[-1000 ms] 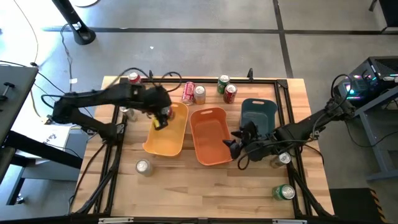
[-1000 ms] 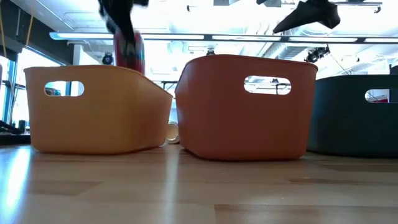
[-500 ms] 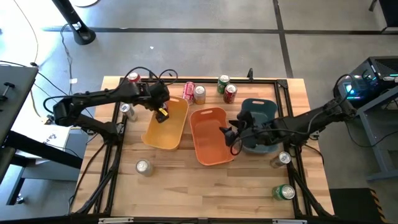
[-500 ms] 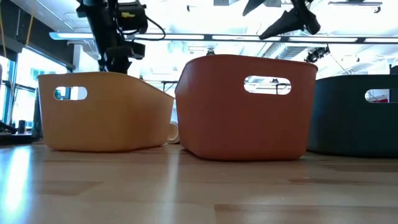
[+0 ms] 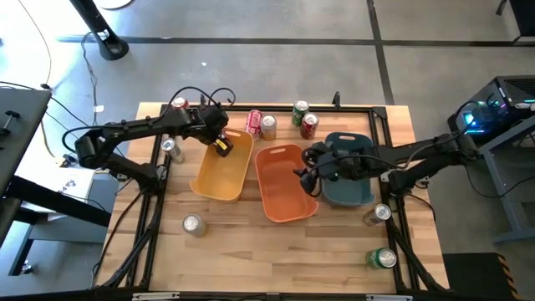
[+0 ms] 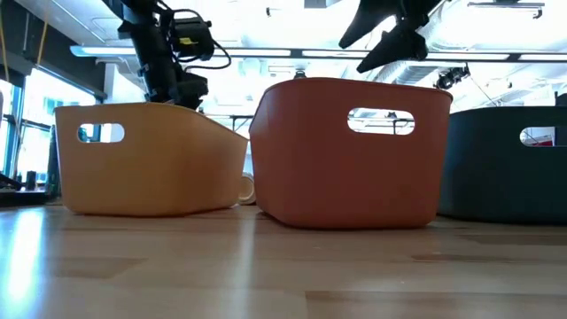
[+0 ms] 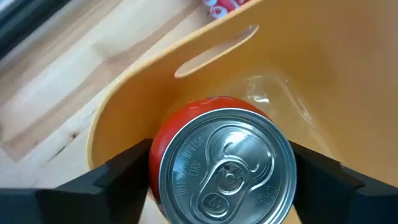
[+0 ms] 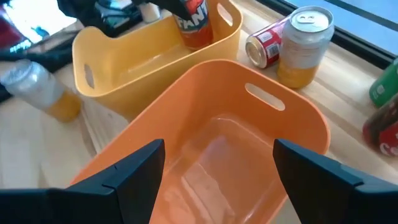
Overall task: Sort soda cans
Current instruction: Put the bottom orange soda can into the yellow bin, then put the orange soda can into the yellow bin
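A red-orange soda can [image 7: 221,168] stands upright inside the yellow bin [image 5: 219,180], at its far end, with my left gripper [image 5: 221,147] around it from above. In the right wrist view the same can [image 8: 196,22] shows under the dark left gripper. My right gripper [image 8: 217,180] hangs open over the orange bin [image 5: 282,186] with nothing between its fingers; the low view shows it [image 6: 383,37] above the rim. Other soda cans stand or lie on the table around the bins. My left gripper has the red-orange can's side wall [image 7: 159,146] just under the silver top, one finger on each of two opposite sides. The fingers come steeply from above. The can stays upright inside the yellow bin; the bin wall hides whether its base rests on the floor.
The teal bin [image 5: 349,171] stands right of the orange one. At the far edge are a red can [image 5: 179,104], a lying pink can [image 5: 253,123], a silver can [image 5: 268,125], a green can [image 5: 300,113] and a red can [image 5: 310,126]. More cans: [image 5: 170,149], [image 5: 192,224], [image 5: 380,214], [image 5: 383,258].
My left gripper has sunk with the red-orange can from above the yellow bin's rim down into the bin, drifting toward the far edge; the yellow bin has shifted a little. My right gripper has swung from the teal bin's near left corner toward the far edge, over the orange bin, rolling.
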